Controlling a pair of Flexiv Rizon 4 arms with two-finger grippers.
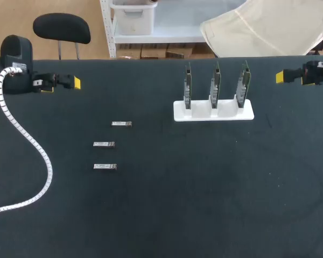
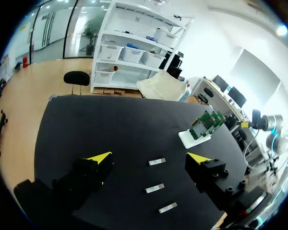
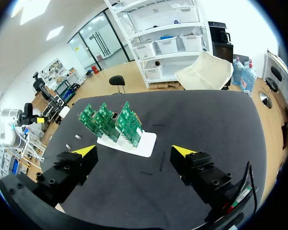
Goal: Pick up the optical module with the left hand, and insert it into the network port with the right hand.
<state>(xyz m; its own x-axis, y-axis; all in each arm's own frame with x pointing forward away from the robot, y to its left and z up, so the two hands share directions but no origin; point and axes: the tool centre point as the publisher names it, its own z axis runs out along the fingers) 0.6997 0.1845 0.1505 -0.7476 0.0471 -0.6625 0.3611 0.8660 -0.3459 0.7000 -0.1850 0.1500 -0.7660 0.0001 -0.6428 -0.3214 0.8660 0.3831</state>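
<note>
Task not started, as I judge it: no module picked, nothing inserted, so pick, handover and insertion are all left. Three optical modules lie flat left of centre in the head view, in a loose column, apart from one another: upper module (image 1: 121, 124), middle module (image 1: 104, 144), lower module (image 1: 105, 166). Left gripper (image 1: 71, 83) sits at the upper left, well apart from them, fingers spread wide and empty. In the left wrist view the modules lie ahead of it on the table, untouched. Right gripper (image 1: 284, 77) is at the upper right edge, fingers likewise apart and holding nothing. In its wrist view the boards stand ahead of it. Three green boards (image 1: 216, 86) stand upright in a white holder (image 1: 213, 114), right of centre, and the network ports are too small to make out. The surface is a black table (image 1: 204, 204), matte and flat. A white coiled cable (image 1: 37, 153) trails over its left side.
</note>
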